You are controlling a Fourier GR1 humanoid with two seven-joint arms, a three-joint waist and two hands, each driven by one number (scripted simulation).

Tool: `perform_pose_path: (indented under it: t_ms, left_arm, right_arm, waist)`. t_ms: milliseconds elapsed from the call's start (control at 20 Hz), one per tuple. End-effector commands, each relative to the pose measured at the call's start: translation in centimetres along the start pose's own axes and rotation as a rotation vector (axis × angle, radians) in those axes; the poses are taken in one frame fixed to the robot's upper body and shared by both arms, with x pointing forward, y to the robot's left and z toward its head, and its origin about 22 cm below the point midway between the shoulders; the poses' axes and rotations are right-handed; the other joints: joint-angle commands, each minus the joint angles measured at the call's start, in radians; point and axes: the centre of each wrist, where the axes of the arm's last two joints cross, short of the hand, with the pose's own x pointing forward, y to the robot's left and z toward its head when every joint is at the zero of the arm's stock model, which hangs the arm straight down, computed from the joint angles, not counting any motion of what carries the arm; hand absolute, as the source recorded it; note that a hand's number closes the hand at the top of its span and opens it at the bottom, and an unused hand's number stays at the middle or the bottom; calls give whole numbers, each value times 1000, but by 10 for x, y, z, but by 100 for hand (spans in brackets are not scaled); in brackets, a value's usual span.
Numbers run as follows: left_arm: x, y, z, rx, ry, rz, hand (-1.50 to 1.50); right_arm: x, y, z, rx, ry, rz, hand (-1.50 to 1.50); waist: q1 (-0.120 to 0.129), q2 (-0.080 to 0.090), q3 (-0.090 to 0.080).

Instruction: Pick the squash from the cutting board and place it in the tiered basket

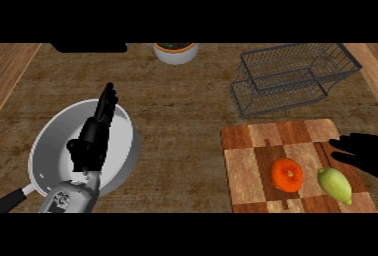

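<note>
The dark wire tiered basket [295, 75] holds nothing. The pale green oblong squash [335, 185] lies on the checkered wooden cutting board [251, 165], beside a round orange fruit [287, 175]. Left hand [94, 135], fingers straight, hovers over the round grey pan [52, 145]. Right hand [359, 151], spread, is cut off by the frame edge. A white pot [176, 52] is partly cropped

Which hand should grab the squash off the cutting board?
Right. The right hand is open at the cutting board's right edge, just above the squash. The left hand is over the pan, far across the counter.
</note>
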Motion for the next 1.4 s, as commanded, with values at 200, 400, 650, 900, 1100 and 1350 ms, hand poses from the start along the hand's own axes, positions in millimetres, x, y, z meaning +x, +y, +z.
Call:
perform_pose_path:
  t_ms: [200,400,650,900,1100,1350]
  left_arm:
    - [-9,-1,8,-5,8,10,0]
    - [-17,-27,7,-8,-3,-15,0]
    - [-10,11,7,-1,-5,-18,0]
    - [3,-1,0,-2,6,6,0]
    - [0,-6,-17,-6,-20,-3,0]
    - [8,-6,12,-10,11,11,0]
  right_arm:
    - [2,27,-20,67,-110,73,-150]
    - [-5,31,-21,46,-159,154,-150]
    - [-29,38,-28,-24,-130,159,-150]
    - [-36,54,-40,-18,-19,135,-150]
    - [-45,48,-54,4,-24,122,-150]
    - [-63,45,-52,35,-34,79,-150]
  waist:
    - [0,0,-1]
    - [-4,1,-1]
    - [2,0,-1]
    - [2,0,-1]
    - [2,1,-1]
    - [6,0,-1]
